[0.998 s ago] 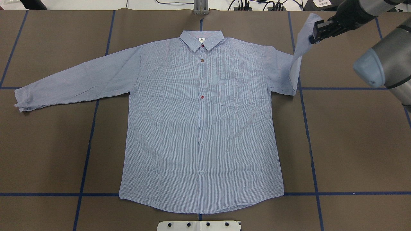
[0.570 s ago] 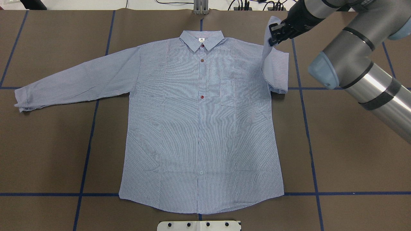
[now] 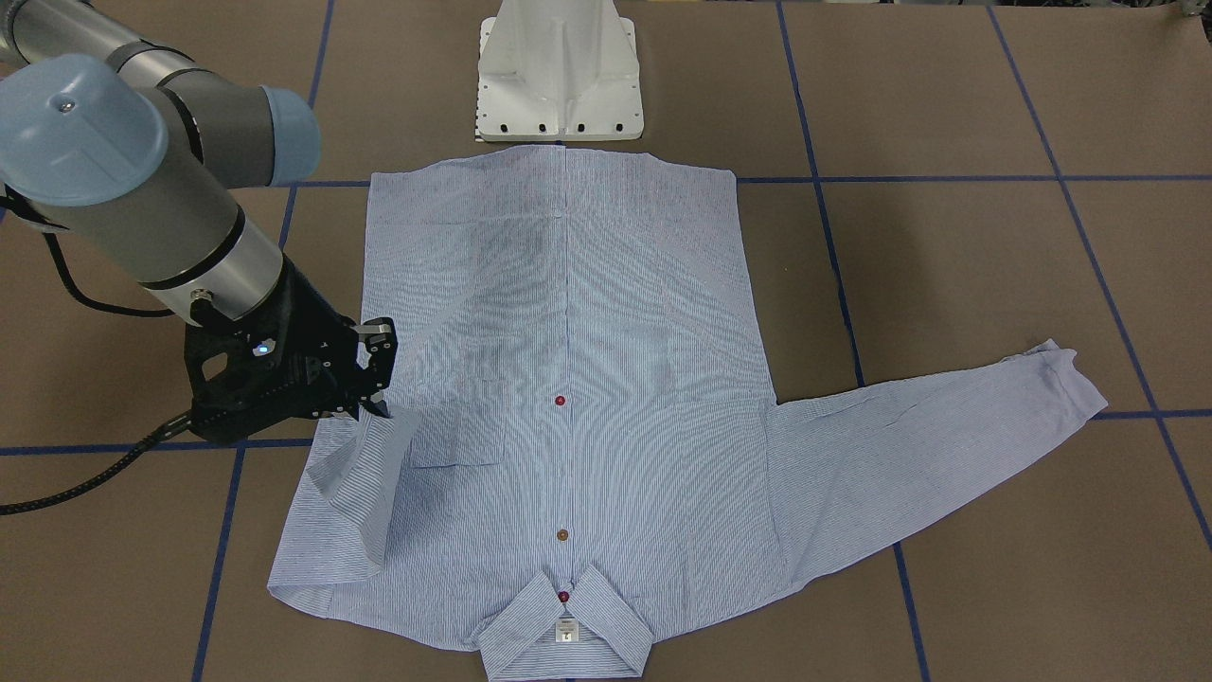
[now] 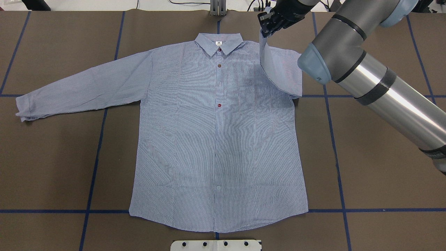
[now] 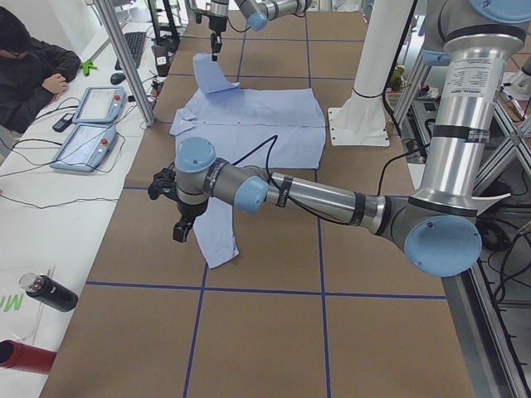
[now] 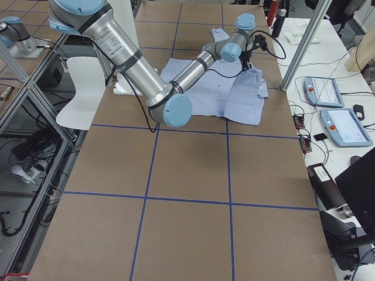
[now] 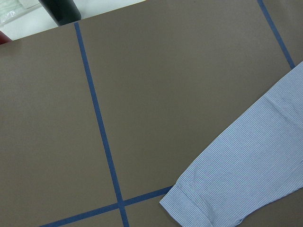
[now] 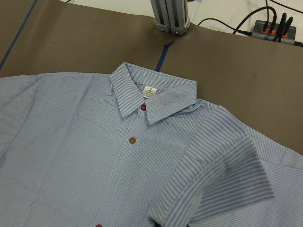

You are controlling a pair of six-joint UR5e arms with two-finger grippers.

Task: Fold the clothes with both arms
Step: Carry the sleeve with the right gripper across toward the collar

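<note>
The light blue striped shirt (image 4: pixel 216 139) lies flat, buttons up, collar at the far side of the brown table (image 4: pixel 383 157). My right gripper (image 4: pixel 267 28) is shut on the cuff of one sleeve (image 4: pixel 278 69), held up beside the collar with the sleeve draping back over the shoulder. From the front, the right gripper (image 3: pixel 379 403) hangs above the chest pocket area. The other sleeve (image 4: pixel 80 87) lies stretched out flat. My left gripper (image 5: pixel 179 232) shows only in the exterior left view, hovering over that sleeve's cuff (image 7: pixel 189 203); I cannot tell whether it is open or shut.
The white pedestal base (image 3: pixel 559 71) stands at the shirt's hem. An aluminium post (image 4: pixel 217 7) and cables sit at the far edge. A person (image 5: pixel 29 66) sits at a side table with pendants (image 5: pixel 87 124); a black bottle (image 5: pixel 50 294) stands there.
My right gripper has carried the sleeve cuff leftward, from beyond the shirt's side to beside the collar. The sleeve now folds over the shoulder. The rest of the shirt has not moved.
</note>
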